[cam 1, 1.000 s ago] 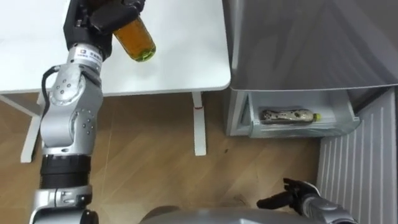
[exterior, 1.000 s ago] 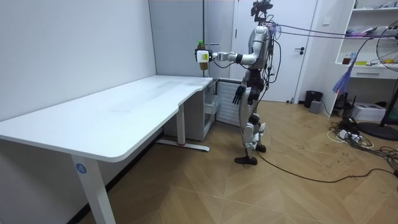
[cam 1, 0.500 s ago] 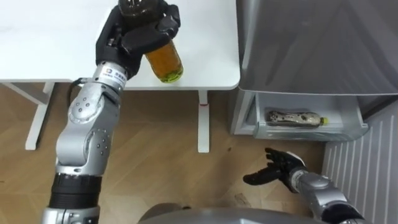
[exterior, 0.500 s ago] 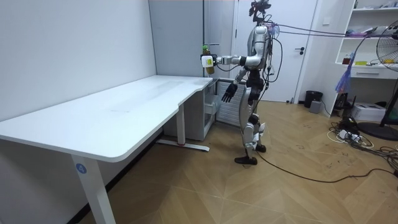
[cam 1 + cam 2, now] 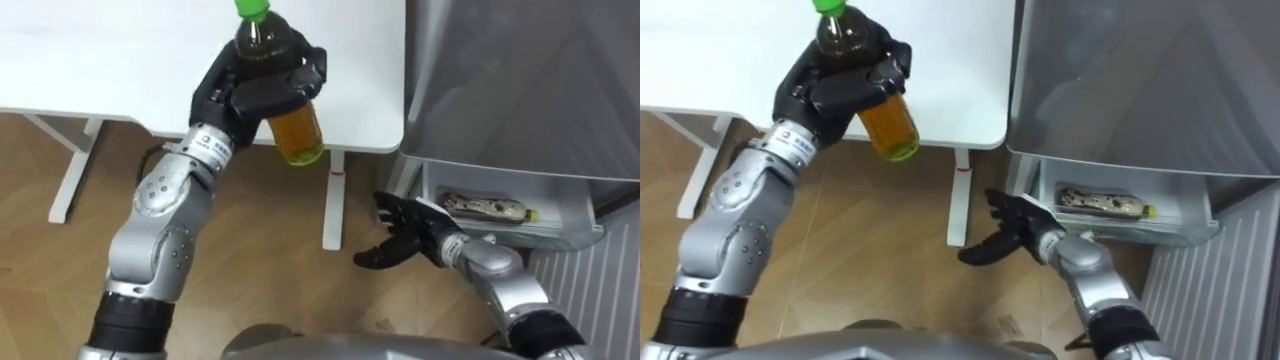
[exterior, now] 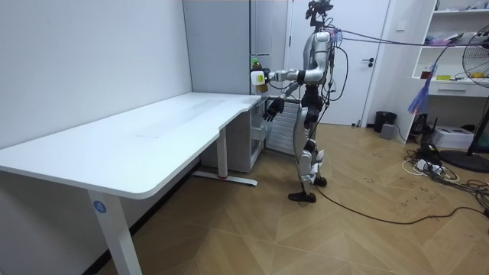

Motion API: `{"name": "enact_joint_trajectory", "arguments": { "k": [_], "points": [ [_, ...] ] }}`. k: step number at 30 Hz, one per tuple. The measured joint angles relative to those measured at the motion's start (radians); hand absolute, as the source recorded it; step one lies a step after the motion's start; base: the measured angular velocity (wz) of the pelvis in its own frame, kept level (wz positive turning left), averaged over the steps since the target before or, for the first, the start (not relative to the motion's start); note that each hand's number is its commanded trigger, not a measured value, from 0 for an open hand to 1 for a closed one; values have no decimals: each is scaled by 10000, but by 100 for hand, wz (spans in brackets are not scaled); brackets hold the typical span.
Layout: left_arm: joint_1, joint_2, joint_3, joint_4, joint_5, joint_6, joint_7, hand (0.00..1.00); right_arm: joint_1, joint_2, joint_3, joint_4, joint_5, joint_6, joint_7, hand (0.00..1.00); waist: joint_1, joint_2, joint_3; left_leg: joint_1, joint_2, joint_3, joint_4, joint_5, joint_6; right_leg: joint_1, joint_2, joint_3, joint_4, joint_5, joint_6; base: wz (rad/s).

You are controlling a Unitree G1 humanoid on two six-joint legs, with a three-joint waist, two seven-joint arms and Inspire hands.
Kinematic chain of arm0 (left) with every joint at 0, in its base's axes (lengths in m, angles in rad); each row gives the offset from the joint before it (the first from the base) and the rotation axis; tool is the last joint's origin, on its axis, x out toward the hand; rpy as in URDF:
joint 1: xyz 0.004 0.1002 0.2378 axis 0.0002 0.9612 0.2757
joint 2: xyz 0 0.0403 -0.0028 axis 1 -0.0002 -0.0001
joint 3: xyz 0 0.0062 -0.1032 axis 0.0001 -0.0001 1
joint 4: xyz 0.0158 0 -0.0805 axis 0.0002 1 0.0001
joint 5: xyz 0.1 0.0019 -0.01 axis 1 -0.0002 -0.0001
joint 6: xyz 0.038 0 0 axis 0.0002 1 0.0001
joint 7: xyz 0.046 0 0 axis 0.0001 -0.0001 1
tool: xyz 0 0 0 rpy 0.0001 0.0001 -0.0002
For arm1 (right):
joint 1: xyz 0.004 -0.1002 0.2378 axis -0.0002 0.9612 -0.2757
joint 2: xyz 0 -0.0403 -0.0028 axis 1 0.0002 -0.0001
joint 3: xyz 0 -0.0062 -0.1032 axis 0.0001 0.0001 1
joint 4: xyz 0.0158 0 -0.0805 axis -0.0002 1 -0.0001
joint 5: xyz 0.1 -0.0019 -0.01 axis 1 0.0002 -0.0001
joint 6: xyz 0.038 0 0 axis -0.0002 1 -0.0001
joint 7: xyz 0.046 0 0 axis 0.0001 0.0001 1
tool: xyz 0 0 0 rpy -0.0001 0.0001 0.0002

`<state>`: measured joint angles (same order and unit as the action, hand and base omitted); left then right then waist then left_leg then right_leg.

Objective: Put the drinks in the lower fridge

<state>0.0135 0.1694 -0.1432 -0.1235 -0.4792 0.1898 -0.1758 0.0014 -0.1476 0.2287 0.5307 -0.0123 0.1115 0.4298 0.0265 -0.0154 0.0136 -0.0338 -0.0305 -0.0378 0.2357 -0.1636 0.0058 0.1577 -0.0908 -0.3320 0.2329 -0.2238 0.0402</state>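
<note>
Station: I have the robot standing at the end of the white desk [image 5: 100,60], facing the grey fridge [image 5: 520,90].
Left hand: the left hand [image 5: 255,90] has its fingers wrapped tight round the upper body of the drink bottle [image 5: 300,135]. The green cap is up and the amber base hangs past the desk's edge, clear of the top.
Right hand: the right hand [image 5: 405,235] is empty, fingers spread and loosely bent, low in front of the lower drawer [image 5: 520,232] and just short of its near corner.
Drawer: it stands pulled out, with one bottle [image 5: 487,208] already lying on its side within.
Change noted: over the last second the room view shows the left arm drawn back from over the desk, bringing the bottle toward the fridge. The right hand has risen from beside the hip to drawer level. The head camera has swung slightly toward the desk.
Assessment: I judge the carry is underway, placement not begun. The bottle must next go across to the right hand, then into the drawer beside the first.
Risk: the right hand has yet to take hold of the bottle.
</note>
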Motion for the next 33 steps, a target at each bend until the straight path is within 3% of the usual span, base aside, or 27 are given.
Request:
{"name": "enact_joint_trajectory", "arguments": {
  "k": [2, 3, 4, 5, 8, 13, 20, 33],
  "points": [
    [169, 31, -218, 132, -13, -2, -83, 100, 355, -22, 107, -513, 116, 9, 511, 0, 35, -6, 0, 202, 95, -479, -3, -1, -2, -111, -4, 351, 327, -237, 95, -8],
    [228, 64, -191, 131, -21, -38, -131, 100, 394, -32, 148, -683, 114, 15, 622, 0, 106, -85, -4, 178, 44, -547, 5, -3, -6, -102, 23, 631, -89, -232, 81, -30],
    [284, 78, -107, 168, -19, -76, -133, 100, 379, -84, 183, -1066, 135, 11, 885, 0, 113, -147, 16, 39, -70, -534, 47, -60, -81, 52, -4, 633, -536, -181, 18, -20],
    [337, 84, -143, 235, -20, -76, -145, 100, 331, -204, 250, -1286, 406, -1, 1014, 0, 2, -63, 78, -81, -153, -427, 27, -41, -101, 62, -13, 388, -643, -151, 9, 0],
    [500, 62, -718, 456, -18, -75, -465, 100, 366, -504, 434, -1300, 1047, 137, 1543, 0, -55, -79, 85, 94, -95, 77, -94, 56, -79, 111, -9, 307, -593, -153, 10, 20],
    [539, 145, -1368, 782, 20, -75, -814, 100, 366, -513, 632, -1569, 1873, 209, 2100, 0, 39, -129, 84, 67, -50, 348, -27, 52, -75, 161, -6, 438, -628, -152, 9, -4],
    [539, 190, -1539, 1353, 28, -75, -1035, 100, 356, -419, 741, -1573, 2571, 219, 2828, 0, 30, -98, 91, -109, 6, 593, 206, 49, -70, 128, 18, 483, -628, -152, 9, 1],
    [540, 425, -2237, 1670, 91, -163, -1419, 100, 377, -796, 1138, -1568, 3026, 219, 3114, 0, -162, 64, 72, -440, 44, 620, 400, 68, 7, -162, 17, 323, -457, -140, -10, 2]
  ]
}}
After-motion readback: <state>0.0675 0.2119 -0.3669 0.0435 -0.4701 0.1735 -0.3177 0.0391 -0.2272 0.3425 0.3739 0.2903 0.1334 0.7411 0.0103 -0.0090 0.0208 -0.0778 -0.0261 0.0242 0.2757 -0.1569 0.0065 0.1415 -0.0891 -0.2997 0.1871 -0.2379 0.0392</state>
